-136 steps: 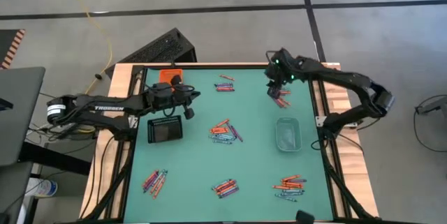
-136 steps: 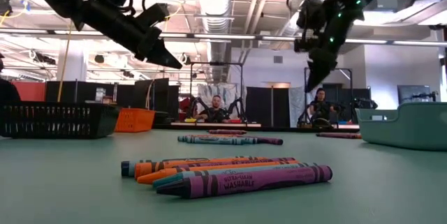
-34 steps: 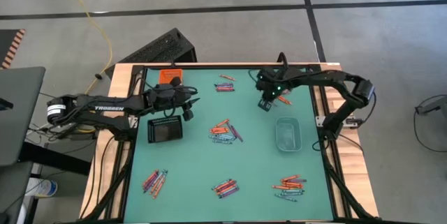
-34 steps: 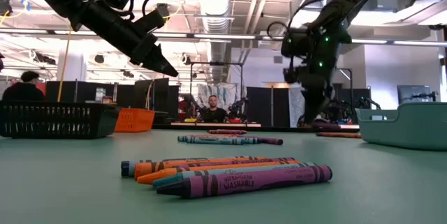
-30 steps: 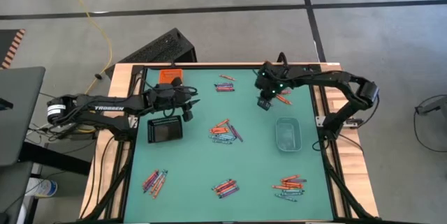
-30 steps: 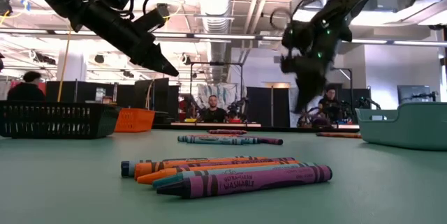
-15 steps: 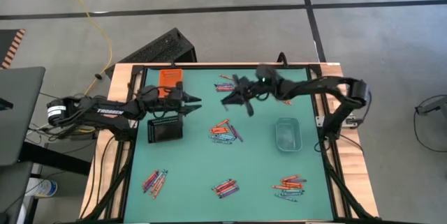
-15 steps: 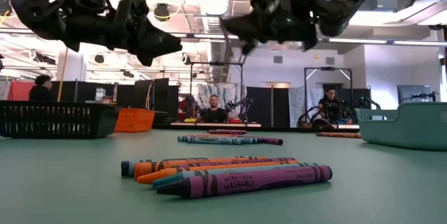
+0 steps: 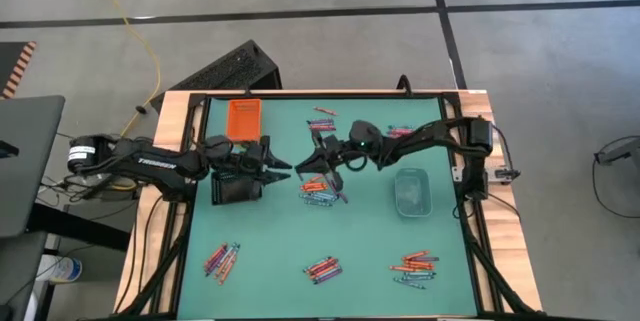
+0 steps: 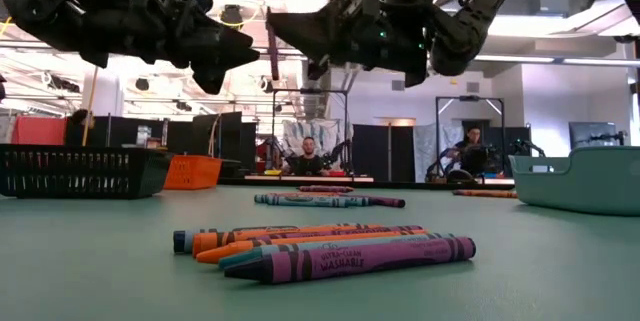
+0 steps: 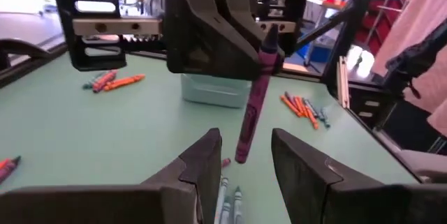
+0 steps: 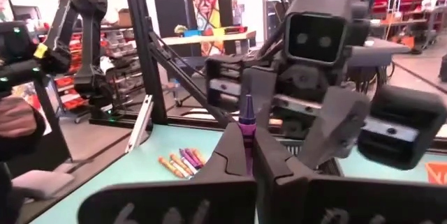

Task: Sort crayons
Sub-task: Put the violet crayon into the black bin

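My right gripper (image 9: 304,166) reaches level over the table's middle, shut on a purple crayon (image 11: 250,109) that stands nearly upright. My left gripper (image 9: 283,169) faces it from the table's left, level and open. In the left wrist view the crayon's lower end (image 11: 242,155) sits between my left fingers (image 11: 207,155) with a gap on each side. Below the two grippers lies a pile of crayons (image 9: 322,189). The low view shows the crayon (image 10: 272,53) between the two grippers, high above the table. My right gripper pinches the purple crayon near its pointed upper end (image 11: 265,55) between its two fingers. The fingers come level from the table's right and lie across the crayon. The crayon is lifted clear, nearly upright, most of its length hanging below the fingers.
An orange tray (image 9: 244,118) stands at the far left, a black tray (image 9: 237,189) under my left arm, a clear tray (image 9: 411,192) at the right. More crayon piles lie at the far side (image 9: 322,119), near left (image 9: 222,259), near middle (image 9: 322,269) and near right (image 9: 414,269).
My right gripper has swung from the far right toward the table's left with the purple crayon and tipped from pointing down to level. My left gripper has tipped up to level and shifted a little toward the near edge, so the two grippers now face each other.
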`<action>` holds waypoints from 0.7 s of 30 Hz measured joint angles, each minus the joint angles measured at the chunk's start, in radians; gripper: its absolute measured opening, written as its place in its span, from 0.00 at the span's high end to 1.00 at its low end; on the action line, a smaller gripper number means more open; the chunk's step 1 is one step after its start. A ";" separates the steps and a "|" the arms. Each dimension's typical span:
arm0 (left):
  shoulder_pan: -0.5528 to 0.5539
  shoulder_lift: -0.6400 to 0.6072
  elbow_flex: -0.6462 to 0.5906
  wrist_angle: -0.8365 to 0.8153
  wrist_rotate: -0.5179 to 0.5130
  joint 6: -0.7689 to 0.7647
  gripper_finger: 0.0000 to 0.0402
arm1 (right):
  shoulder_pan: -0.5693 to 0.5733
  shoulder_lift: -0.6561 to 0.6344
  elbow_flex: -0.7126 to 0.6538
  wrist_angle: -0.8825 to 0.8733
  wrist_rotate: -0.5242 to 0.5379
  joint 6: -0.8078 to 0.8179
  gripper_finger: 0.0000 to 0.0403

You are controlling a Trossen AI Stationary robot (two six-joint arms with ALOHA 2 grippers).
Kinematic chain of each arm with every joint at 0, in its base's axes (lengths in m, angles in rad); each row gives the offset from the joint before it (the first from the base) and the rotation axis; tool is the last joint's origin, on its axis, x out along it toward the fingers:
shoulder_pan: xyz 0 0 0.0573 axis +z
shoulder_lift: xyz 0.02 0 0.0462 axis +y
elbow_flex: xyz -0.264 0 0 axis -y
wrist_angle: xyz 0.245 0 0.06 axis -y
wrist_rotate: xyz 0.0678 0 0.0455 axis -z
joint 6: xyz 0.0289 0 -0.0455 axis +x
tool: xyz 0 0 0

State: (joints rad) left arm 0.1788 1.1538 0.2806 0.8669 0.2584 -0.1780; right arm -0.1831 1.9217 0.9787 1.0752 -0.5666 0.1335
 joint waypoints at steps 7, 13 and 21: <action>-0.141 0.000 0.000 -0.002 -0.123 0.019 0.71 | 0.081 0.015 0.000 0.051 0.118 -0.009 1.00; -0.229 0.000 0.000 0.006 -0.259 0.047 0.71 | 0.148 0.014 0.000 0.091 0.235 -0.011 1.00; -0.305 0.000 0.000 0.046 -0.275 0.076 0.71 | 0.219 0.014 0.000 0.111 0.407 -0.088 1.00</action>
State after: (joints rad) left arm -0.1257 1.1538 0.2806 0.9124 -0.0162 -0.1017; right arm 0.0363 1.9362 0.9791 1.1861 -0.1592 0.0459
